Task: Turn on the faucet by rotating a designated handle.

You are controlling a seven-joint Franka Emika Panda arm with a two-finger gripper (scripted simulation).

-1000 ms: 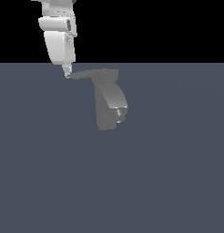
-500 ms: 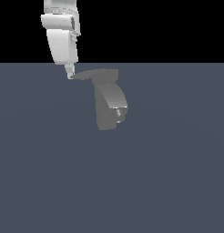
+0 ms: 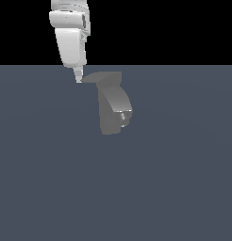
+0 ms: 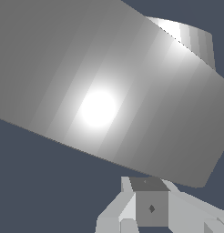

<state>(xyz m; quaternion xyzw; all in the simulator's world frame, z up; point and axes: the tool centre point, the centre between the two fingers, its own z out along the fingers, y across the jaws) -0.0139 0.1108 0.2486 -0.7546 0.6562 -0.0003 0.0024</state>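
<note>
Pushing stage: white arm's fingers (image 3: pixel 78 80), spread unclear, touch the tip of the thin flat grey handle (image 3: pixel 101 78) atop the matte grey curved faucet (image 3: pixel 114 110); more rotation apparently remaining.

The wrist view's edges cut off the handle (image 4: pixel 109 91) and the gripper (image 4: pixel 150 214).

Slate-blue floor (image 3: pixel 174 188) — black backdrop (image 3: pixel 174 28)
</note>
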